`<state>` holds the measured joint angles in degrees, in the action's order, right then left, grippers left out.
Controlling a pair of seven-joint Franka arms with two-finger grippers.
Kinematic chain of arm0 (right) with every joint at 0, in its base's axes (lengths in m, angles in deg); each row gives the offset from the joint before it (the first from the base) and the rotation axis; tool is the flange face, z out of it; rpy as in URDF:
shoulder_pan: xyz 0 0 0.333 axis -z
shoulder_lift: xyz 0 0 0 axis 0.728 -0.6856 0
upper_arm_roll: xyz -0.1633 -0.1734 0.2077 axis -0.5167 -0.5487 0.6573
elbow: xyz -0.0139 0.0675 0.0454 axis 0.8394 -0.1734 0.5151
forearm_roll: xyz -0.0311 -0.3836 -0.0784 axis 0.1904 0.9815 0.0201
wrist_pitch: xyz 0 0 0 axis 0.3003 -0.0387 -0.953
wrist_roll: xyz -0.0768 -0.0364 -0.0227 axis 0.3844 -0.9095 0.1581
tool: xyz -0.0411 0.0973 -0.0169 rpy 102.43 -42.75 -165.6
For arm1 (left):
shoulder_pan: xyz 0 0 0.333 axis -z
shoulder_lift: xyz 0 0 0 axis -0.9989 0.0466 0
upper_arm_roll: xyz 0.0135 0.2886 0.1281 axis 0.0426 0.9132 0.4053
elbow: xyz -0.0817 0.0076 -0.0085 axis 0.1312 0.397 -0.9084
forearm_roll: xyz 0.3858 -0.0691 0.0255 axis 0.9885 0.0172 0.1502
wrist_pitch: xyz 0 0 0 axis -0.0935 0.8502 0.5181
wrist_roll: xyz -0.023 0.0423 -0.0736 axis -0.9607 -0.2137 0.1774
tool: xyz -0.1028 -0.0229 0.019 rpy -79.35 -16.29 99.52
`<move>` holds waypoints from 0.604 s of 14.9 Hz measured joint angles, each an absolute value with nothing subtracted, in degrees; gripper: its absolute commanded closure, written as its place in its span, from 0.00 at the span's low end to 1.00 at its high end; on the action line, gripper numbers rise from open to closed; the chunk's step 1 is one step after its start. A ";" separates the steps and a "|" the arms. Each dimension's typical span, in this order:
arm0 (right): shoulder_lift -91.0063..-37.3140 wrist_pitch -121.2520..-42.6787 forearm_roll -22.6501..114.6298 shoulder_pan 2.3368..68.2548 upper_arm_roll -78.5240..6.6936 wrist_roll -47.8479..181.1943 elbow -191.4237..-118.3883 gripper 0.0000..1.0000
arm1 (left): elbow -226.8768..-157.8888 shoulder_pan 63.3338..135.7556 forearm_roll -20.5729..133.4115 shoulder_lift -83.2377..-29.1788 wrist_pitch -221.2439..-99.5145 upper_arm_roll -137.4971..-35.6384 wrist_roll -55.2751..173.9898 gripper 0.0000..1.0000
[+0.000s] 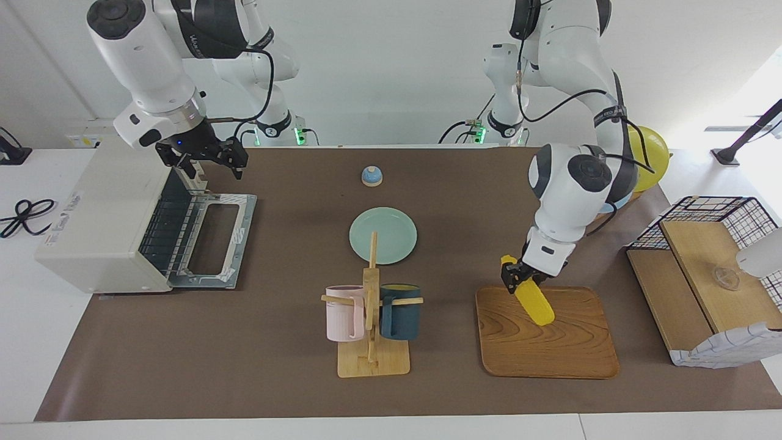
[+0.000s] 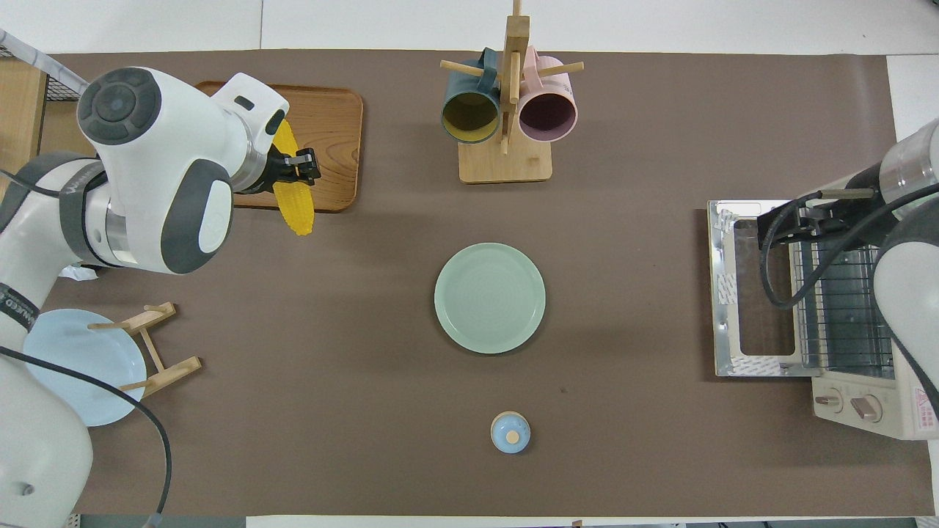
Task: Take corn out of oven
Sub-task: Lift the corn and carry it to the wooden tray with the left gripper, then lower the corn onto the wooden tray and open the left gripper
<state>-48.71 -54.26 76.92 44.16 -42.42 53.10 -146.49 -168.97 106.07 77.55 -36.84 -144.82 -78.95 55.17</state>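
Brown table mat — left arm hides the plate rack; left gripper clamps the corn above the wooden tray; right gripper spread wide over the oven door.

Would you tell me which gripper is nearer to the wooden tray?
Left. The left gripper holds the corn over the wooden tray; the right gripper waits, open, above the oven door.

Green plate sat mid-table, bell nearer the robots. Mug rack held 2 mugs: pink mug, blue mug. Wooden tray beside it. Wire basket and plate stand at the left arm's end.
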 measured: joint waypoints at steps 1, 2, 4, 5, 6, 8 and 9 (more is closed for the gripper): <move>-48.71 -54.26 76.92 44.16 -42.42 53.10 -146.49 0.00 | -165.32 104.90 77.49 -33.76 -144.29 -79.41 56.24 1.00; -48.71 -54.26 76.92 44.16 -42.42 53.10 -146.49 0.00 | -161.96 103.52 77.36 -31.15 -143.54 -80.23 57.42 1.00; -48.71 -54.28 76.92 44.16 -42.42 53.10 -146.49 0.00 | -157.59 100.58 77.23 -27.75 -143.00 -82.67 59.78 1.00; -48.71 -54.29 76.92 44.16 -42.42 53.10 -146.49 0.00 | -156.63 99.65 77.22 -26.88 -143.00 -83.61 60.85 1.00; -48.71 -54.30 76.92 44.16 -42.42 53.10 -146.49 0.00 | -156.11 99.19 77.20 -26.27 -143.10 -84.14 61.72 1.00; -48.71 -54.31 76.92 44.16 -42.42 53.10 -146.48 0.00 | -155.76 99.03 77.20 -25.47 -143.38 -84.62 63.27 1.00; -48.71 -54.33 76.92 44.16 -42.42 53.10 -146.48 0.00 | -155.68 99.03 77.19 -25.16 -143.50 -84.76 64.35 1.00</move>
<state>-48.71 -54.33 76.92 44.16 -42.42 53.10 -146.48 -155.68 99.03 77.19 -25.16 -143.50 -84.76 64.35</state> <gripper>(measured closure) 0.000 0.445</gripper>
